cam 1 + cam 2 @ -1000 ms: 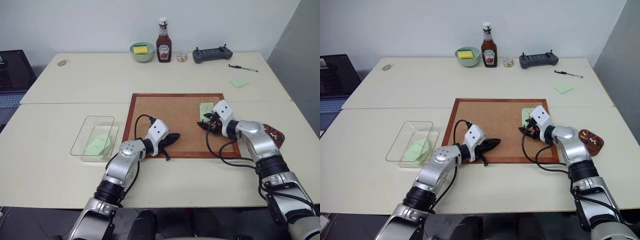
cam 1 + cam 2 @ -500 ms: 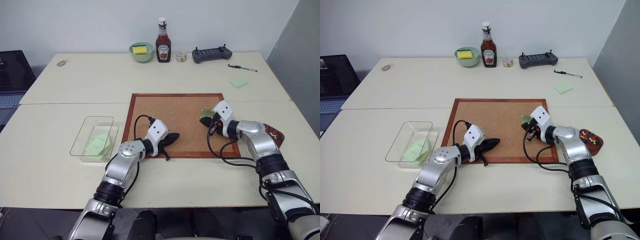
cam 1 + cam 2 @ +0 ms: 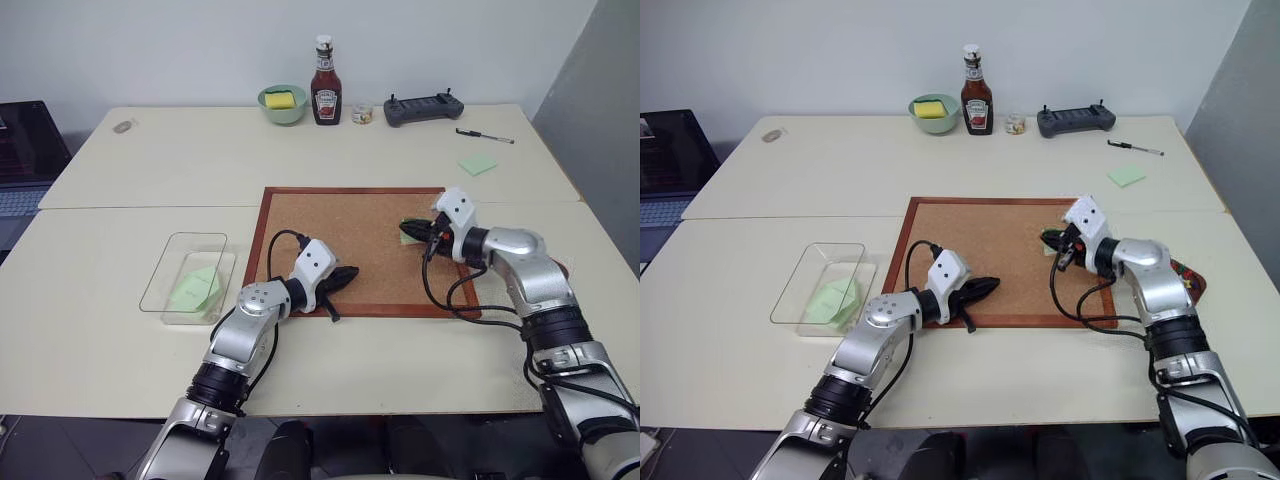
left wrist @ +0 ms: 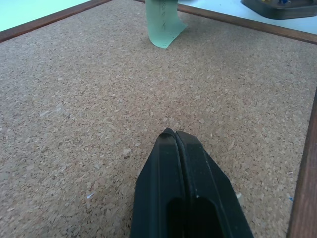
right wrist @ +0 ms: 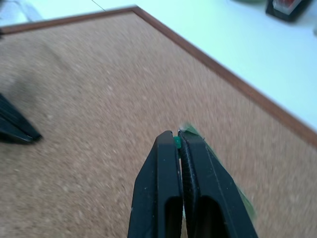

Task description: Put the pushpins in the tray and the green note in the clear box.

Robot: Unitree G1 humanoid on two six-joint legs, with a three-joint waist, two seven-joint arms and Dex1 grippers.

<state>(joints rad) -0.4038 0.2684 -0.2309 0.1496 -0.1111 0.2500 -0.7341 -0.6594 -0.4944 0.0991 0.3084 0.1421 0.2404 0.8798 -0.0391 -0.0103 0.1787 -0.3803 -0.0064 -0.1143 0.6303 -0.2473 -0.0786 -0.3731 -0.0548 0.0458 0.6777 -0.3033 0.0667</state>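
Between right gripper point(image 5: 178, 141) fingertips, now pinches green pushpin point(image 5: 177, 143), lifted off corkboard point(image 3: 340, 240); green note point(image 4: 163, 22) dangles; left gripper point(image 4: 176, 135) clenched empty.

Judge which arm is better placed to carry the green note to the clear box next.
Right, probably. The right gripper is already shut on the green note, raised off the corkboard. The left gripper is shut and holds nothing, though it is nearer the clear box.

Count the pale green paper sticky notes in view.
At least 4. At least two pale green sticky notes lie in the clear plastic box; one on the table's far right near the pen; one at the right gripper over the corkboard.
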